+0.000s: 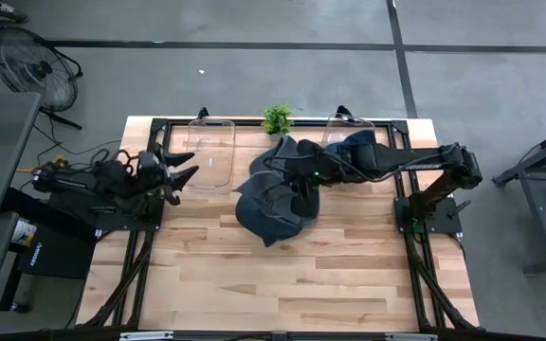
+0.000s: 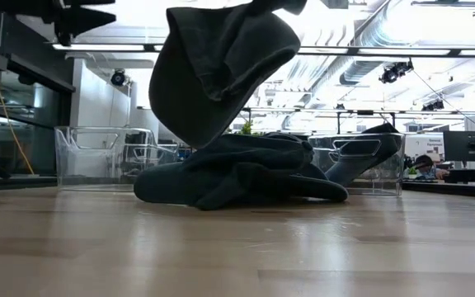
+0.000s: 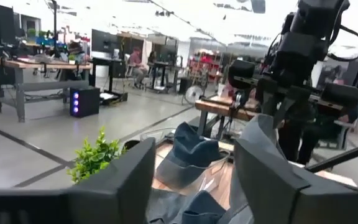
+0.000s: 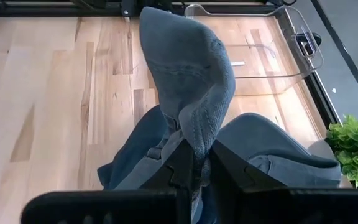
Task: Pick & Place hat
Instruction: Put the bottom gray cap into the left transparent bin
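Note:
My right gripper reaches over the middle of the table and is shut on a dark blue hat, which hangs above a pile of more dark hats lying on the wood. In the right wrist view the held hat stretches away from the fingers. My left gripper stands open at the table's left, raised beside a clear bin and touching nothing; its wrist view shows nothing between its fingers. My right gripper pinches a stitched fold of the hat's brim between its two shut fingers, coming slanting down from the table's right side. The hat hangs slack below the fingers. Whether its lower edge touches the pile, I cannot tell.
A second clear bin with a dark hat in it stands at the back right. A small green plant sits at the far edge between the bins. Bare wood covers the near half of the table.

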Motion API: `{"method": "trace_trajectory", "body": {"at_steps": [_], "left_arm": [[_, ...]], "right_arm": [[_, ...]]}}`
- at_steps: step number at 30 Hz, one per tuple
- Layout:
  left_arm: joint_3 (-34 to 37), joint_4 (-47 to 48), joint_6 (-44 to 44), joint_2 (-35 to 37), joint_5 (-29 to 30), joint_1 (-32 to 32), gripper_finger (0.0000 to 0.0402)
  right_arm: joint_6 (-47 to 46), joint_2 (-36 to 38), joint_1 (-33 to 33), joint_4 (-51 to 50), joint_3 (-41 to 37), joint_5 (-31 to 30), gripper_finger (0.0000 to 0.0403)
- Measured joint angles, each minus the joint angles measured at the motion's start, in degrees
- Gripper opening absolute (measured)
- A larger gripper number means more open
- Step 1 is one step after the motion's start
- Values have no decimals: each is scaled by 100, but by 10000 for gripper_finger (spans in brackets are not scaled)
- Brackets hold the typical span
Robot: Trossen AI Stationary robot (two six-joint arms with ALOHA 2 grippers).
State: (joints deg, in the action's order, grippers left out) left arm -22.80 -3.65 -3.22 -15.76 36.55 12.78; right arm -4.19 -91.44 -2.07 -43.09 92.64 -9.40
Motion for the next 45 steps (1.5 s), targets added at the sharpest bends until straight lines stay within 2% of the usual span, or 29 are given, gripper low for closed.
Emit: {"method": "trace_trajectory", "body": {"at_steps": [5,9,18,31,38,45], "left_arm": [[-638,88,0,-1001,-47,0,275],[-1263,467,41,-1746,-149,0,293],[-2830,1472,78,-3214,-283,0,294],[-4948,3212,115,-4523,-316,-1,294],[-6093,4203,147,-5303,-405,-2,294],[-6996,5044,146,-6061,159,-2,294]], "right_arm": [[14,0,143,125,0,260,24],[14,0,263,138,0,433,24],[187,-2,447,90,34,668,24],[530,-9,759,-1321,1619,886,24],[778,-69,888,-1615,2125,950,24],[837,-81,830,-1646,2164,976,24]]}}
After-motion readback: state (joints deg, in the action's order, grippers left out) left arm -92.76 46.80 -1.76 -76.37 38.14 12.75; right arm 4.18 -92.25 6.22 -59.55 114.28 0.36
